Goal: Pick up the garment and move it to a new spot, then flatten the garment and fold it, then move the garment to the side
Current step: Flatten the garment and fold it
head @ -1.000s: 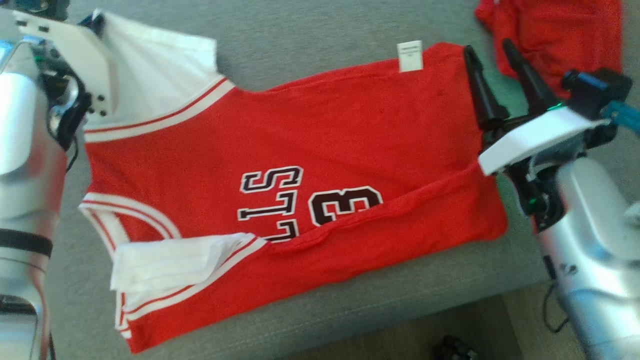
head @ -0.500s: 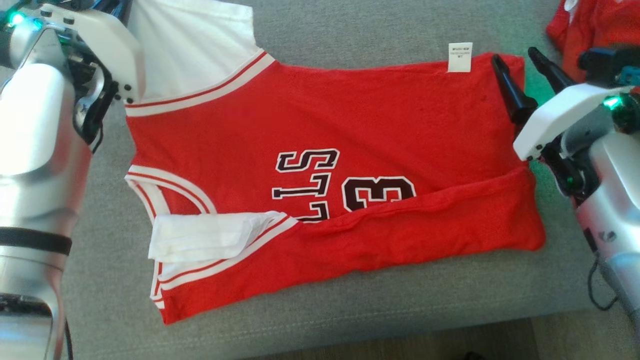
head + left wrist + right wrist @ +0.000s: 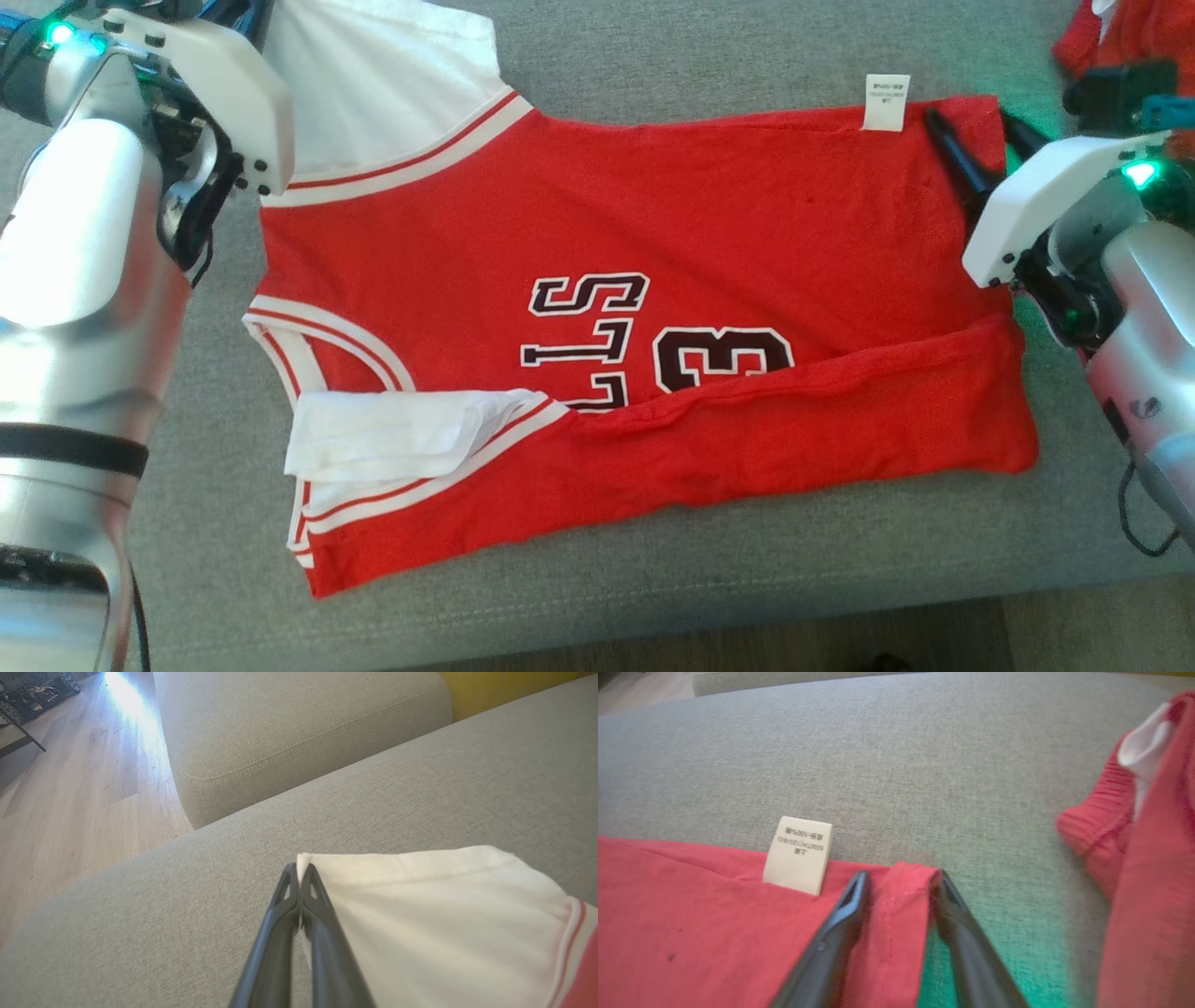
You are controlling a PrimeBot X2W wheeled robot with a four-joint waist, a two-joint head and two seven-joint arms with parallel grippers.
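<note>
The garment [image 3: 653, 233], a red jersey with white sleeves and dark lettering, lies spread on the grey sofa cushion [image 3: 653, 47], its near edge folded over. My left gripper [image 3: 299, 877] is shut on the corner of the white sleeve [image 3: 420, 914] at the far left. In the head view its fingers show at the top edge, beyond the left wrist housing [image 3: 233, 84]. My right gripper [image 3: 969, 117] straddles the jersey's far right hem corner [image 3: 906, 891]. Its two fingers [image 3: 840, 924] stand apart, with the red cloth between them, beside the white label [image 3: 798, 854].
Another red garment [image 3: 1120, 37] lies bunched just beyond the right gripper. The cushion's front edge [image 3: 653, 625] runs along the bottom, with floor below. In the left wrist view a second cushion [image 3: 299, 728] and wooden floor [image 3: 70, 788] lie beyond the sleeve.
The head camera has shifted. My right gripper has moved in over the hem corner toward the label and its fingers have narrowed. The left gripper stays shut on the sleeve.
</note>
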